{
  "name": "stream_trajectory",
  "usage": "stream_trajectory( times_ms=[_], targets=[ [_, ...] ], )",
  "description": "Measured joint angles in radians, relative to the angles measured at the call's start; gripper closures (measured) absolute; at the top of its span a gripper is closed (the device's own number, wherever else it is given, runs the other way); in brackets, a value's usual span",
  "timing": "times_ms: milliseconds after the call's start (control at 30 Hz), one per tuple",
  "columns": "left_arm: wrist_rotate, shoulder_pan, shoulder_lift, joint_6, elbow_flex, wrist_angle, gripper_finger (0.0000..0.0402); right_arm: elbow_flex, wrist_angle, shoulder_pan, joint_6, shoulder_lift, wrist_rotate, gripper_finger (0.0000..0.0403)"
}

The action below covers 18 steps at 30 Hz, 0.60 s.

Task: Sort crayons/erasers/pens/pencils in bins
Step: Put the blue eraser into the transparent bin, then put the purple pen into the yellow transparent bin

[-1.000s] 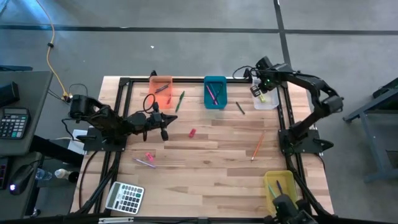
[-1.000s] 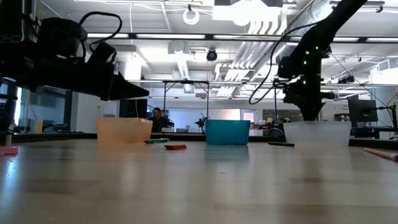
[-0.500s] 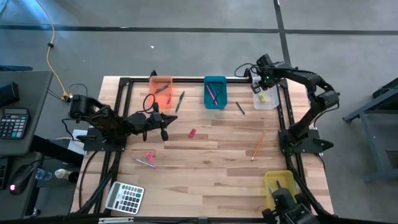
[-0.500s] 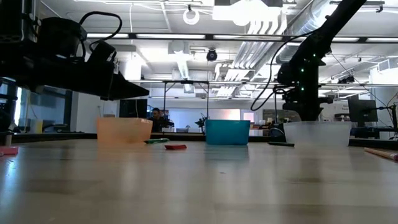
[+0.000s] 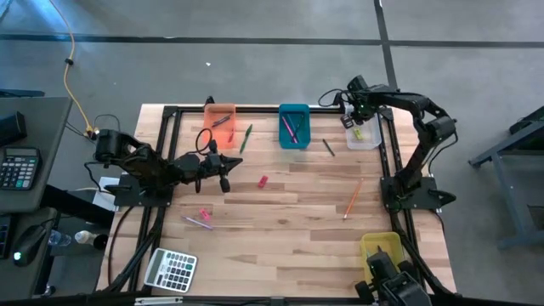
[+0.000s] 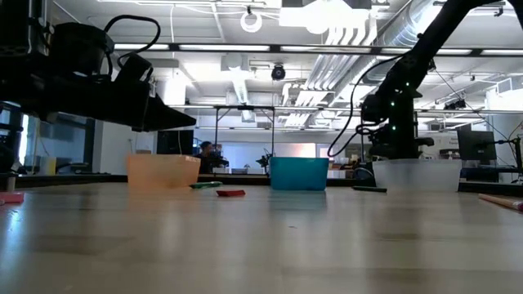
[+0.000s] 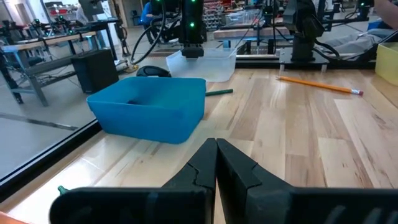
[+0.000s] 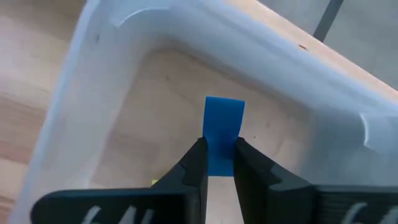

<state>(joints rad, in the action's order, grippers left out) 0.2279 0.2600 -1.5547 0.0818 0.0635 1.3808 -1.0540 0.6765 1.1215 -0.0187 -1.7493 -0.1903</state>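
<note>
My right gripper [image 8: 219, 163] is shut on a blue eraser [image 8: 224, 124] over the clear whitish bin [image 5: 364, 136] at the table's far right. A yellow eraser [image 5: 359, 133] lies in that bin. My left gripper [image 5: 223, 176] is shut and empty, hovering above the table left of a red eraser [image 5: 263, 181]. The teal bin [image 5: 294, 126] holds pens, and the orange bin [image 5: 220, 121] holds sticks. An orange pencil [image 5: 351, 201], a green pencil [image 5: 246, 138], a pink eraser [image 5: 203, 213] and a pink pencil [image 5: 197, 222] lie on the wood. My right gripper pinches the blue eraser's near end [image 8: 219, 152] between its two fingers. The fingers come from above, pointing down into the clear bin. The eraser's free end sticks out past the fingertips toward the bin's floor [image 8: 168, 106]. Whether it touches the floor I cannot tell.
A yellow bin [image 5: 382, 253] stands at the near right. A grey calculator [image 5: 170, 269] lies at the near left. A short dark green stick [image 5: 327, 148] lies between the teal and clear bins. Black frame rails [image 5: 387, 157] run along the table's sides.
My right arm has lowered its wrist over the clear bin, still shut on the blue eraser, and has shifted slightly toward the table's far edge.
</note>
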Motion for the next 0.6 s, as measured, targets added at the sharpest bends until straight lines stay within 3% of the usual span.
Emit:
stream_trajectory(
  times_ms=[400,600],
  targets=[
    [0.0,0.0,0.0,0.0,0.0,0.005,0.0401,-0.005,0.048,0.0,-0.007,0.008,-0.023,0.0258],
    [-0.015,0.0,0.028,-0.026,0.0,0.032,0.0401,-0.005,0.064,0.0,-0.037,0.097,-0.012,0.0262]
  ],
)
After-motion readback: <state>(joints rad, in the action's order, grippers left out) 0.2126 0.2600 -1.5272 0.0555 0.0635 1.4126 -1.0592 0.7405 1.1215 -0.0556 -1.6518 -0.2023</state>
